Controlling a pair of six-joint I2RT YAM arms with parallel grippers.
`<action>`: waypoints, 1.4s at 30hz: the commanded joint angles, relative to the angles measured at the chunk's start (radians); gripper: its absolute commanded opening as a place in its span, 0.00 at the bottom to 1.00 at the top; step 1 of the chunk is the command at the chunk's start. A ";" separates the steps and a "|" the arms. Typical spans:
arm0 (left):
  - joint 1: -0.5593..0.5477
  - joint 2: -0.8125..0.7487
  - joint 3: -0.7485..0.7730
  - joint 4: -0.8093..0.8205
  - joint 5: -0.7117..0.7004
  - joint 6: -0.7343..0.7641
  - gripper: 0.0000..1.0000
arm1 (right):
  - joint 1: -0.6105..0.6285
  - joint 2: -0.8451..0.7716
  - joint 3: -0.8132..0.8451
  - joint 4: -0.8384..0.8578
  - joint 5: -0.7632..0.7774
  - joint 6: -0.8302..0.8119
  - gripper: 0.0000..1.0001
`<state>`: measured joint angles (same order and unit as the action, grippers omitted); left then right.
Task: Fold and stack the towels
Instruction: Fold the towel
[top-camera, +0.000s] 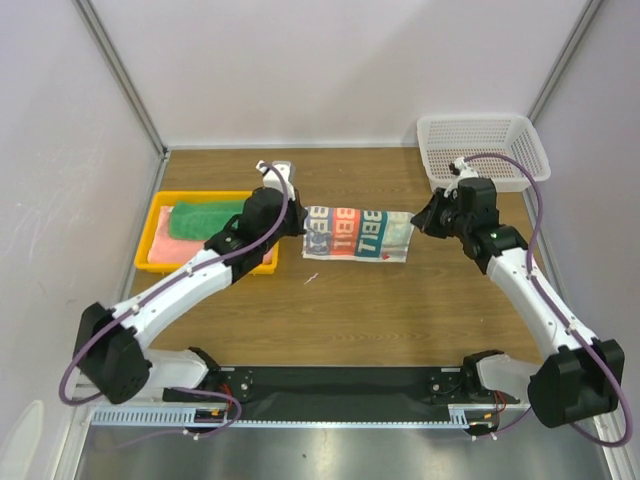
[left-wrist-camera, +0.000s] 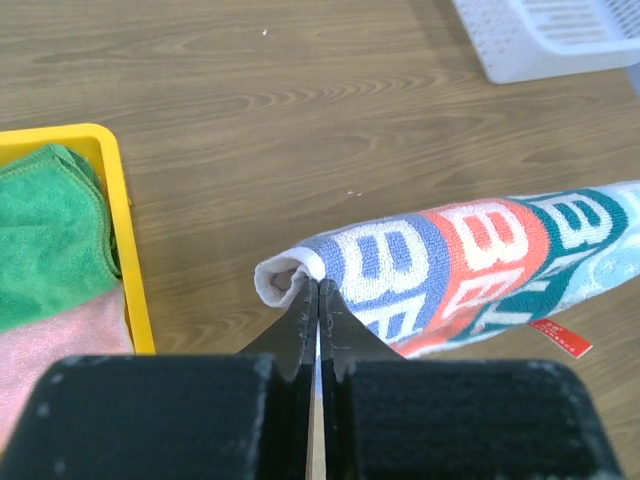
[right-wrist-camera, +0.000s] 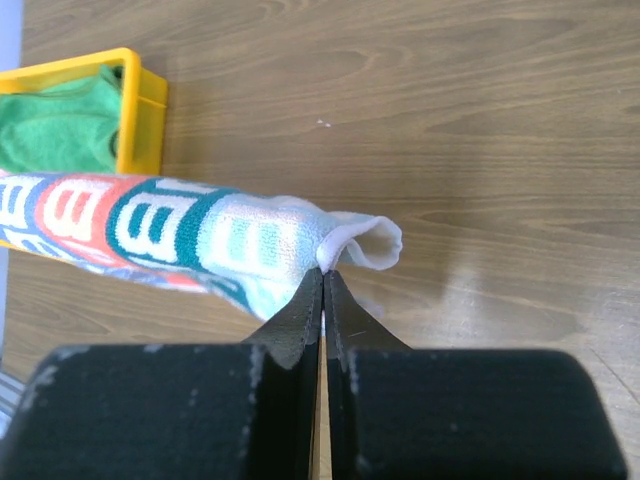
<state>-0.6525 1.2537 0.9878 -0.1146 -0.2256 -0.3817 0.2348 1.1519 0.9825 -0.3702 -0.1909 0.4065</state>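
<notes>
The white-and-teal patterned towel (top-camera: 357, 234) with white letters on blue, red-orange and teal bands hangs stretched between my two grippers above the table's middle. My left gripper (top-camera: 298, 222) is shut on its left corner; in the left wrist view the towel (left-wrist-camera: 480, 270) runs right from the pinching gripper (left-wrist-camera: 318, 283). My right gripper (top-camera: 420, 222) is shut on the right corner; the right wrist view has the towel (right-wrist-camera: 170, 230) running left from that gripper (right-wrist-camera: 323, 270). The green towel (top-camera: 205, 218) lies on the salmon-pink towel (top-camera: 165, 247) in the yellow tray (top-camera: 150, 262).
A white mesh basket (top-camera: 482, 148) stands at the back right. The yellow tray sits at the left, close under my left arm. Grey walls close in the table on the left, right and back.
</notes>
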 joint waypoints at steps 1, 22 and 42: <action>0.022 0.076 0.067 0.029 -0.011 0.030 0.00 | -0.014 0.063 0.034 0.062 -0.007 -0.011 0.00; 0.025 0.172 -0.238 0.400 0.011 0.063 0.00 | -0.037 0.192 -0.154 0.318 -0.110 -0.094 0.00; -0.254 -0.161 -0.497 0.003 -0.054 -0.204 0.53 | -0.011 -0.106 -0.435 -0.094 -0.111 0.084 0.38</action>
<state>-0.8921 1.1423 0.4999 -0.0151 -0.2832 -0.5106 0.2207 1.0424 0.5438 -0.3836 -0.2729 0.4622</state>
